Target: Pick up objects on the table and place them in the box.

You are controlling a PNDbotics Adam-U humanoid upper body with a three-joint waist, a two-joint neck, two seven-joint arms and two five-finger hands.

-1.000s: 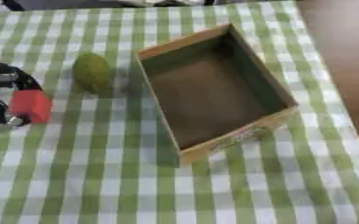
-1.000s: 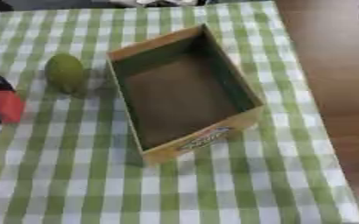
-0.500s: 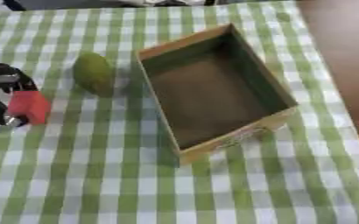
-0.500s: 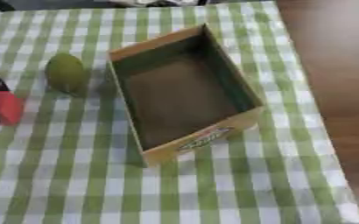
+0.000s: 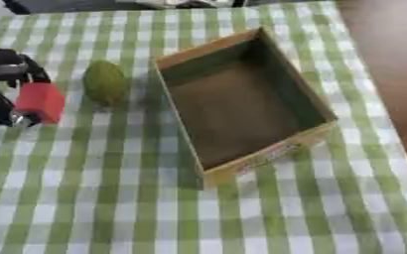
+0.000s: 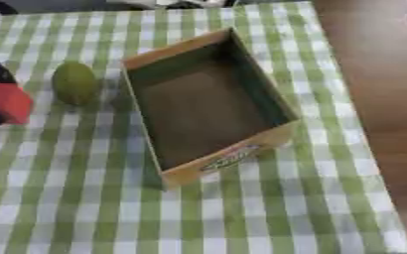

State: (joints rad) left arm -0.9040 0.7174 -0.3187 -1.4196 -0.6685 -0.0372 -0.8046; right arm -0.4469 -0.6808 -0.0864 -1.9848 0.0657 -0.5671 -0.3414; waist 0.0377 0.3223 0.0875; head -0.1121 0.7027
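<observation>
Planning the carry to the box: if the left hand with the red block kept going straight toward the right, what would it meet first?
Probably the green fruit, just right of the red block held in the left hand; the box lies beyond.

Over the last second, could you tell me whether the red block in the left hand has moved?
Yes, slightly. The red block, held in the left hand, has risen, while the green fruit stays beside the box.

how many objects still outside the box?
2. A red block at the table's left edge, held in the left robot hand, and a green fruit between it and the box. Box interior looks empty.
</observation>
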